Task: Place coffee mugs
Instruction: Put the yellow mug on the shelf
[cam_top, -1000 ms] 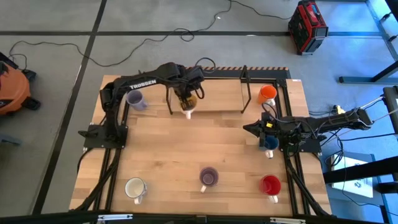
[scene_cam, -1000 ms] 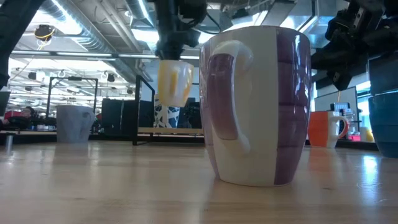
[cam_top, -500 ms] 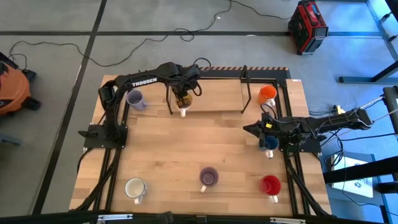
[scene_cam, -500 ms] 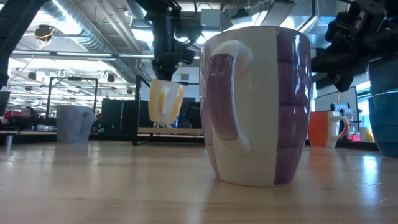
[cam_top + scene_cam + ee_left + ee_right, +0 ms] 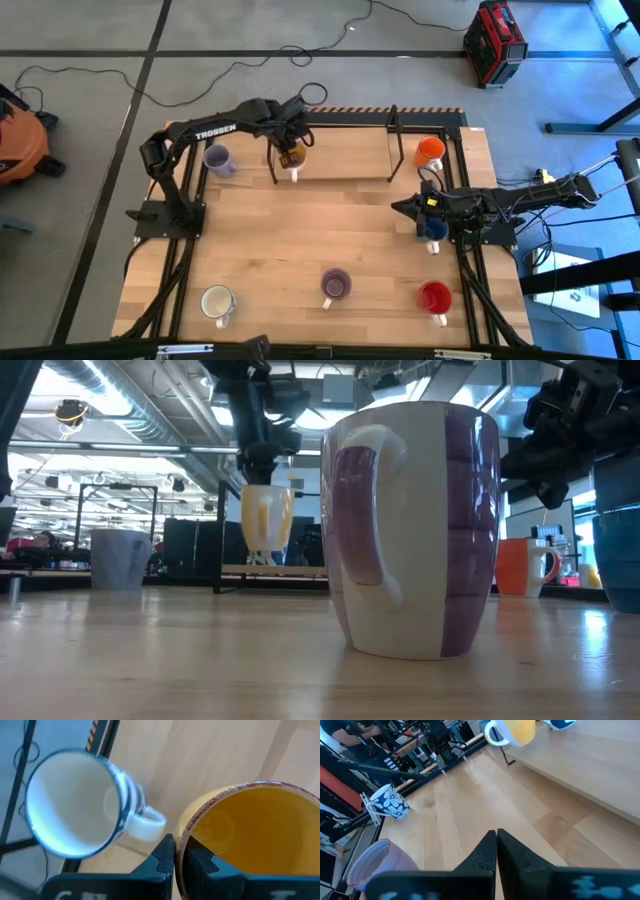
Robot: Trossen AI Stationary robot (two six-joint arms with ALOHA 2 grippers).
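Note:
My left gripper [image 5: 291,150] hangs over the table's far side, shut on the yellow-orange mug [image 5: 293,160], which the low view shows as the yellow-orange mug [image 5: 265,518] clear of the wood. A grey-lavender mug [image 5: 218,160] stands to its left. An orange mug [image 5: 430,152] stands far right, a purple mug [image 5: 335,284], a white mug [image 5: 217,301] and a red mug [image 5: 435,297] along the near side. My right gripper [image 5: 398,207] is shut and holds nothing; a blue mug [image 5: 434,230] stands below that arm's wrist. My left gripper pinches the yellow-orange mug's rim [image 5: 181,832], one finger [image 5: 162,855] outside the wall and the other inside the cup. The fingers come from above, pointing down. The mug hangs upright below them, lifted clear, its handle [image 5: 262,520] turned toward the table's near side.
A black tube frame [image 5: 392,140] stands across the far part of the table, right beside the carried mug. The big purple mug [image 5: 415,525] fills the low view. Bare wood [image 5: 330,225] lies in the table's middle. A red case [image 5: 494,42] sits on the floor beyond.
My left gripper has carried the yellow-orange mug toward the table's far edge and a little left, and somewhat lower. The mug swung tilted on the way and now hangs upright. My right arm has kept still.

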